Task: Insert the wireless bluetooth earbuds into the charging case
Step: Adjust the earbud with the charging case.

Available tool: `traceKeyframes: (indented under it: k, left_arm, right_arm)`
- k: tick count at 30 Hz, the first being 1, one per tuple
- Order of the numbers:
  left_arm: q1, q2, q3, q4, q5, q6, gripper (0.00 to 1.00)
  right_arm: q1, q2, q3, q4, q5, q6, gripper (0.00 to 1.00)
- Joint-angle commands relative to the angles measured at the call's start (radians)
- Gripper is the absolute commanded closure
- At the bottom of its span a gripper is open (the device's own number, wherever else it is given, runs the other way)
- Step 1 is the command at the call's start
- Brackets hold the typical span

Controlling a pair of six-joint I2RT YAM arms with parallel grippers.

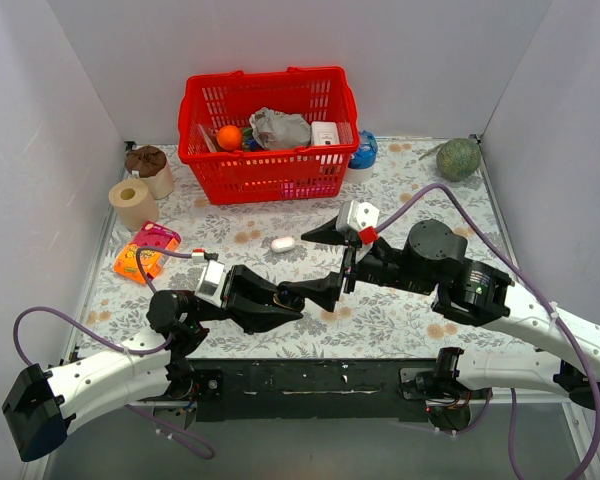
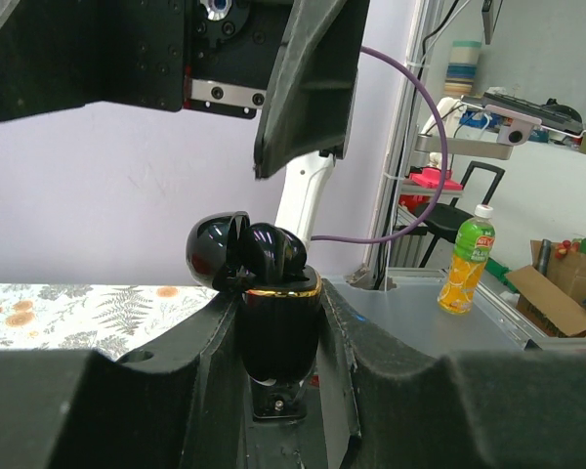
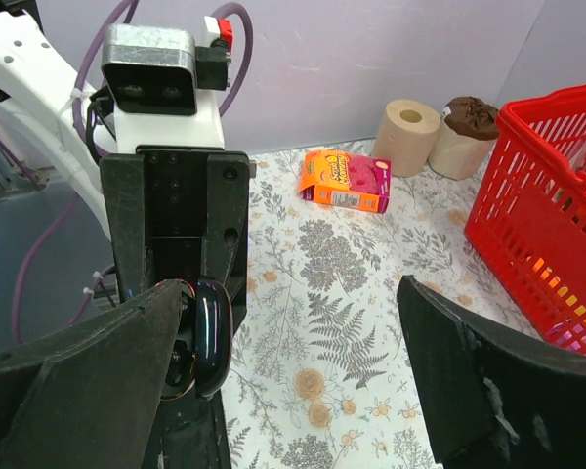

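My left gripper [image 2: 278, 305] is shut on the charging case [image 2: 278, 332], a glossy black case with a gold rim, and holds it upright above the table. Its lid [image 2: 213, 250] is swung open to the left. Glossy black rounded shapes, which look like the earbuds [image 2: 276, 250], sit in its mouth. My right gripper [image 3: 293, 293] stands wide open with nothing between its fingers; its left finger [image 3: 107, 381] is right beside the case [image 3: 207, 332]. From above, the case [image 1: 302, 296] sits between the two grippers near the table's middle front.
A red basket [image 1: 265, 175] full of items stands at the back. A white pill-shaped case [image 1: 283, 243] lies mid-table. An orange and pink box [image 1: 145, 250] and two paper rolls [image 1: 132, 203] are at the left. A green object [image 1: 458, 158] sits back right.
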Motion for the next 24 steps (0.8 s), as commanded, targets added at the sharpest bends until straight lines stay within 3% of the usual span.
traceKeyframes:
  k: [1,24]
  left_arm:
    - [-0.003,-0.017,0.029,0.017,0.001,0.004,1.0]
    - [-0.004,-0.032,0.033,-0.003,-0.01,0.019,1.0]
  right_arm:
    - [-0.001,0.005,0.017,0.009,0.021,-0.006,0.02]
    - [-0.001,0.024,0.026,-0.056,-0.032,0.013,0.02]
